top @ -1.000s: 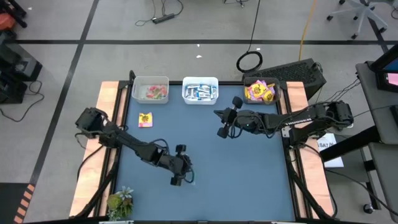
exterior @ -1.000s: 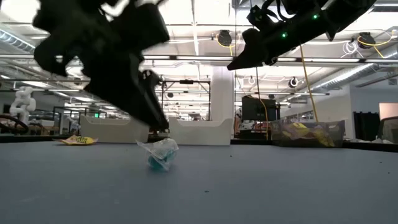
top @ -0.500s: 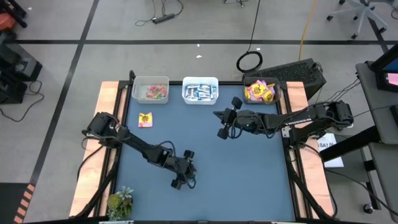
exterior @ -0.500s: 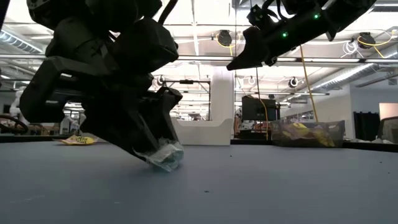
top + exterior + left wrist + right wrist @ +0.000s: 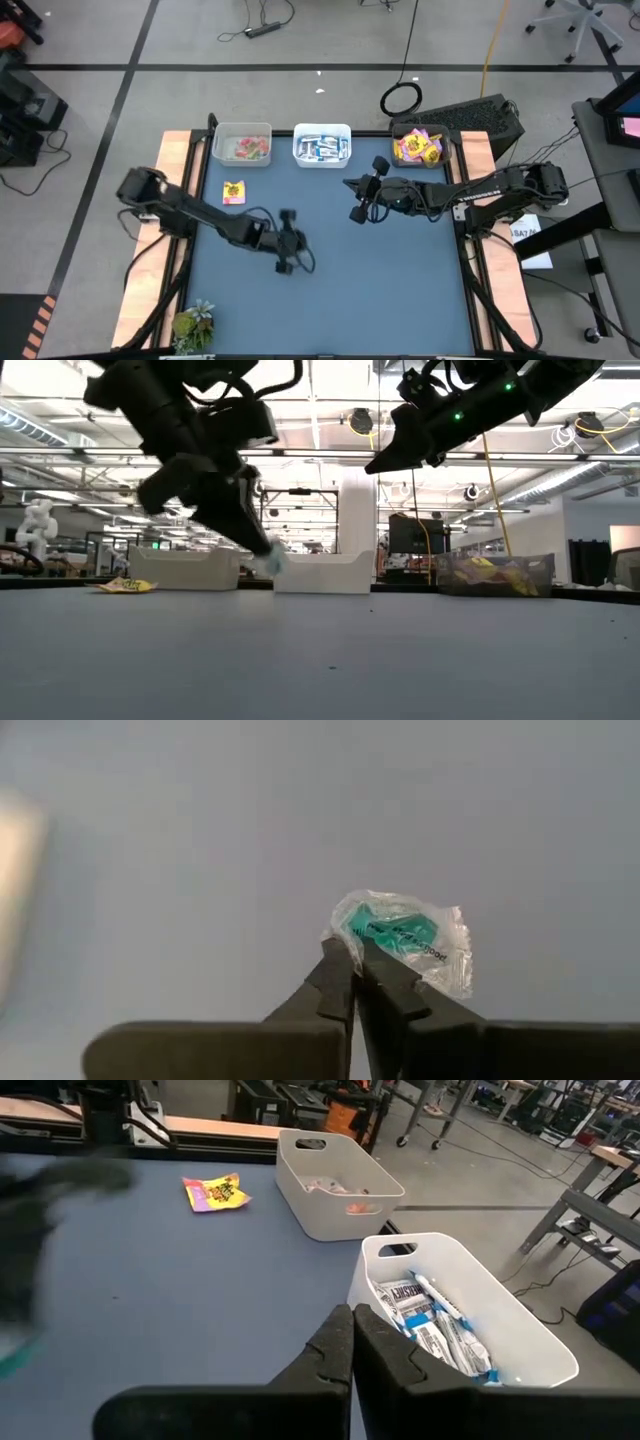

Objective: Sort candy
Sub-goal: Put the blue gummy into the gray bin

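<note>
A clear-wrapped teal candy (image 5: 400,932) sits at the tips of my left gripper (image 5: 352,970), which is shut on it over the middle of the blue table (image 5: 380,290). In the low view the candy (image 5: 270,564) hangs above the tabletop below my left gripper (image 5: 258,550). My right gripper (image 5: 358,205) is shut on nothing and hovers high near the far right. One yellow packet (image 5: 234,192) lies flat on the table at the far left. My left gripper pinches the wrapper's edge (image 5: 343,933) between its two fingertips, only at their free ends. The fingers slant downward from the table's left side. The candy is lifted clear of the table and sticks out beyond the tips.
Three bins line the far edge: a white one (image 5: 242,146) with pink pieces, a white one (image 5: 322,145) with blue-and-white bars, and a clear one (image 5: 418,147) with yellow packets. A green leafy plant (image 5: 193,325) sits at the near left corner.
My left gripper dropped onto the teal candy lying on the table, took hold of it, then rose and moved toward the far edge. The candy has gone from resting on the table to hanging clear of it.
</note>
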Tool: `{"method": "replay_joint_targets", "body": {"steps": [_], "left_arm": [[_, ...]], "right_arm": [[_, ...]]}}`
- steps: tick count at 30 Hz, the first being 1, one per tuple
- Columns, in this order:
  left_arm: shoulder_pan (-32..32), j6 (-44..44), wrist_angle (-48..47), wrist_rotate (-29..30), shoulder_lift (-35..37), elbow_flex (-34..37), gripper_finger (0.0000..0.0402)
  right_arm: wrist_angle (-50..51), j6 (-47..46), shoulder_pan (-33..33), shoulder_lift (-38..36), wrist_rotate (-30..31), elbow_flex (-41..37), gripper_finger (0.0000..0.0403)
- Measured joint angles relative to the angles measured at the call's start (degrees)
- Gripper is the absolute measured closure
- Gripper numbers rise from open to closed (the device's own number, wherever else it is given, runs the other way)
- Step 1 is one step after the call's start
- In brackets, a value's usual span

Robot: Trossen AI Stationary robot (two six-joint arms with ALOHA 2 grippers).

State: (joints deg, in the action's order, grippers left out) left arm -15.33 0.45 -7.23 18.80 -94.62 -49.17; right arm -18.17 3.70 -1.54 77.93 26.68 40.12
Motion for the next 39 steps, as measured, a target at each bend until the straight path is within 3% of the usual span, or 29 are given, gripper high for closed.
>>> {"method": "replay_joint_targets", "body": {"steps": [6,10,14,19,24,39], "left_arm": [[9.19,-5.93,-15.24,9.97,11.75,0.0,0.0394],[19.09,-4.41,-23.63,10.08,18.43,-1.79,0.0396],[30.61,-0.28,-36.77,7.96,19.75,-8.31,0.0397],[42.43,6.93,-45.79,5.19,17.76,-14.08,0.0397],[51.69,12.17,-48.36,3.79,14.28,-15.5,0.0398],[61.7,21.46,-47.41,4.06,-0.56,-15.98,0.0397]], "right_arm": [[0.07,0.0,0.0,0.0,0.0,0.0,0.0403],[0.07,0.0,0.0,0.0,0.02,0.0,0.0403],[0.07,0.02,0.0,0.0,0.0,0.0,0.0403],[0.07,0.09,0.0,0.0,0.02,0.0,0.0403],[0.11,0.2,0.0,0.0,0.03,0.0,0.0403],[0.46,0.03,0.0,0.0,0.04,0.0,0.0403]]}}
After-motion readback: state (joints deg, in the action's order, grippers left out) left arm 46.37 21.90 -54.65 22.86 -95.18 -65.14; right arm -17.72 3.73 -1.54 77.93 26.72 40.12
